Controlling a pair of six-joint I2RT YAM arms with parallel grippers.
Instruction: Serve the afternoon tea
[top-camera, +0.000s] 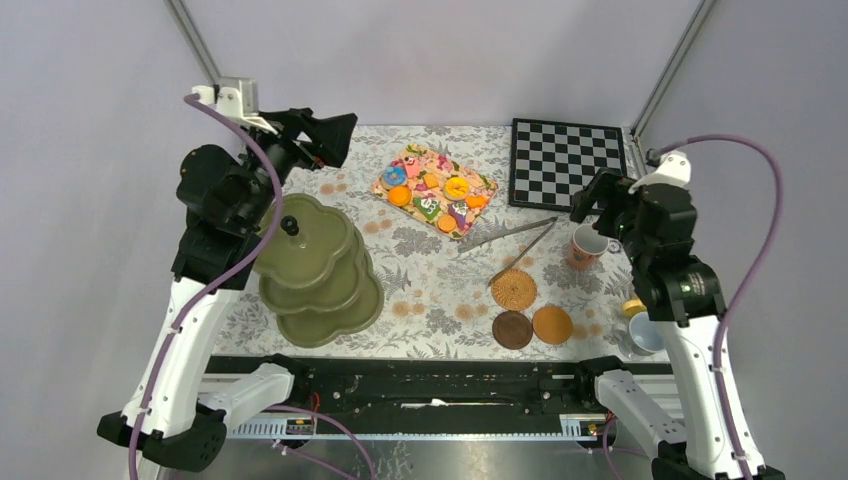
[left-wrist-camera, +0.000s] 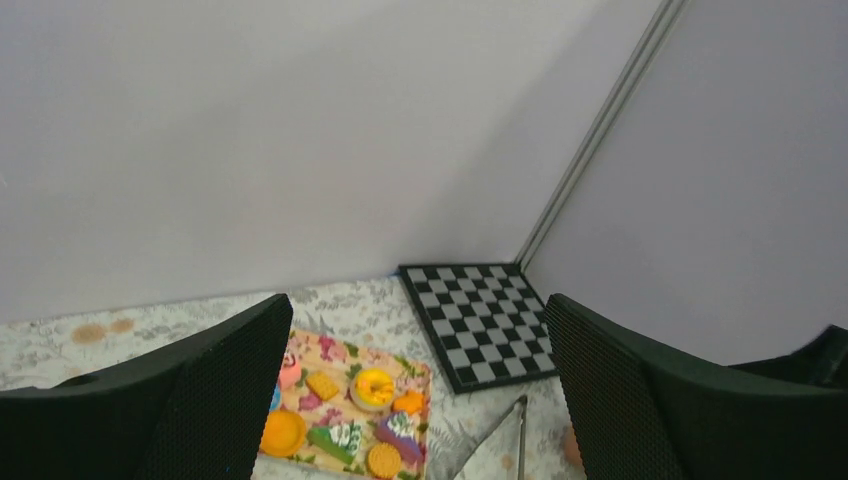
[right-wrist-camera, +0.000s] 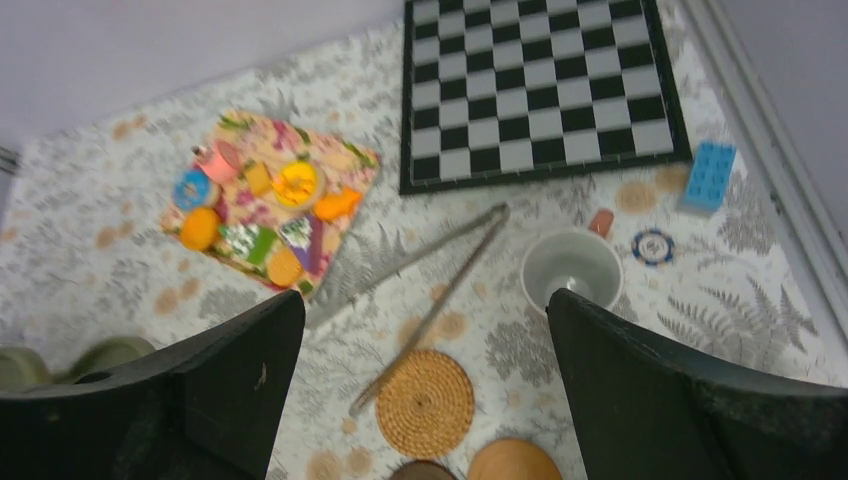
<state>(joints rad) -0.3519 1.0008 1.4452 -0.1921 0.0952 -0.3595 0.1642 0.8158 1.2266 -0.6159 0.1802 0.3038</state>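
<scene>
Mug, brownish-pink (top-camera: 588, 247): upright, empty, at table (top-camera: 430, 300) 3 o'clock near tongs (top-camera: 515, 243); probably rigid, light, slick, chippable; pinch across rim wall; right gripper (right-wrist-camera: 421, 305) overhead, jaws wide, empty.

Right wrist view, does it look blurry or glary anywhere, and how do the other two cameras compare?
Right wrist view: slightly soft all over, the chessboard squares smeared at their edges, no harsh glare; its gripper fingers are dark. Left wrist view: mostly flat grey wall, the toy pastries soft. Top external view: even light, faint shadows, the sharpest.
</scene>
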